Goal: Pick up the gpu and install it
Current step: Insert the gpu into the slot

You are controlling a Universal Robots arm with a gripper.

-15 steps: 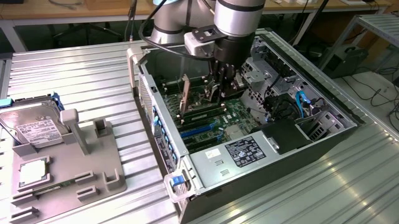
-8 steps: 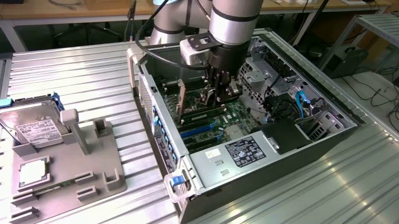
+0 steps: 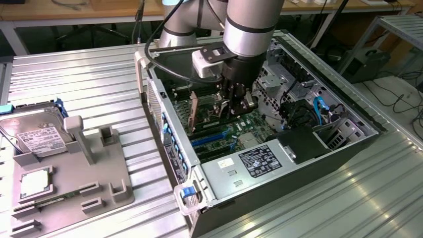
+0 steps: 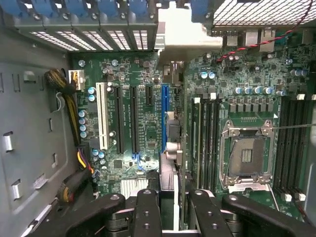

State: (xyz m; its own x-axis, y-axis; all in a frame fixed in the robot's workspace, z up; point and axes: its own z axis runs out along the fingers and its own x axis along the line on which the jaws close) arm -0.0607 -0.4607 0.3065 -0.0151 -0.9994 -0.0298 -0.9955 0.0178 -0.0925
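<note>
My gripper (image 3: 236,111) reaches down into the open computer case (image 3: 198,163) from above the motherboard. It is shut on the gpu (image 4: 173,148), a thin card seen edge-on between the two black fingers (image 4: 148,212). The card stands upright along the long blue slot (image 4: 164,113), and its pale metal bracket (image 4: 182,37) is still clear of the case's rear slot openings. In the exterior view the gpu (image 3: 194,115) shows as a brownish upright edge, on the exterior view's left of the gripper. I cannot tell whether the card's edge sits in the slot.
Black slots and a white slot (image 4: 102,116) lie beside the card, as do memory slots and an empty processor socket (image 4: 247,155). A cable bundle (image 4: 69,98) runs along the case wall. Outside, a grey fixture (image 3: 99,188) holds a silver hard drive (image 3: 36,134) and a square chip (image 3: 36,181).
</note>
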